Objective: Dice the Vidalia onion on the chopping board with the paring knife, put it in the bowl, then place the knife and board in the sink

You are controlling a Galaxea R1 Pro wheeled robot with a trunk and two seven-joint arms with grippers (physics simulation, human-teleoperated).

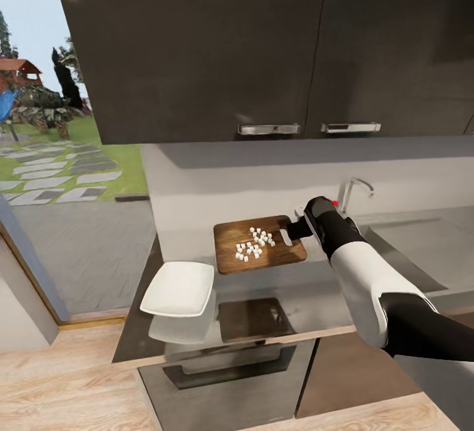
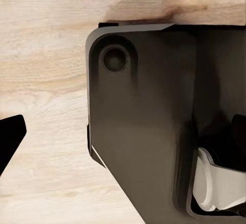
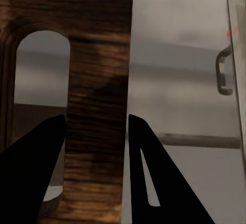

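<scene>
Many small white onion cubes [image 1: 255, 244] lie scattered on the chopping board [image 1: 230, 250], which hangs level above the grey bench [image 1: 316, 286], clear of its surface, with its dark reflection showing on the bench below. The right claw [image 1: 297, 228] grips the board at its slotted end, the one nearer the sink [image 1: 421, 247]; in the right wrist view the two black fingers [image 3: 43, 167] close on the strip of wood [image 3: 97, 80] between the rounded slot [image 3: 42, 70] and the board's end. A white bowl [image 1: 179, 287] sits just beside the board, toward the bench's outer corner, and it too throws a pale reflection on the bench. Past the arm stands the chrome tap [image 1: 354, 191], its red knob [image 1: 335, 204] just visible by the wrist. Dark upper cabinets [image 1: 263, 43] with metal handles hang over the bench. The left wrist view looks down on light wood floor [image 2: 41, 80] and a dark part of the robot; one black fingertip [image 2: 10, 139] shows at the edge, so whether the left claw is open or closed cannot be told.
</scene>
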